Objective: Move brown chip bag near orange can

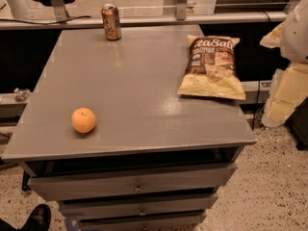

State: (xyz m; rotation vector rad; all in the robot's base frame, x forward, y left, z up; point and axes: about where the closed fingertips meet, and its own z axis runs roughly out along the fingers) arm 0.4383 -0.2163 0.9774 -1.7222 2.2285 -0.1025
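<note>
The brown chip bag (211,67) lies flat at the right edge of the grey table top (134,85), its dark panel with white lettering facing up. The orange can (111,21) stands upright at the table's far edge, left of centre, well apart from the bag. My gripper (288,66) shows only as a pale white and cream shape at the right edge of the view. It is to the right of the bag and off the table, touching nothing.
A round orange fruit (83,120) sits near the table's front left. The table has drawers (137,186) below, partly pulled out. A rail (144,20) runs behind the table. A dark shoe (36,218) is at the bottom left on the speckled floor.
</note>
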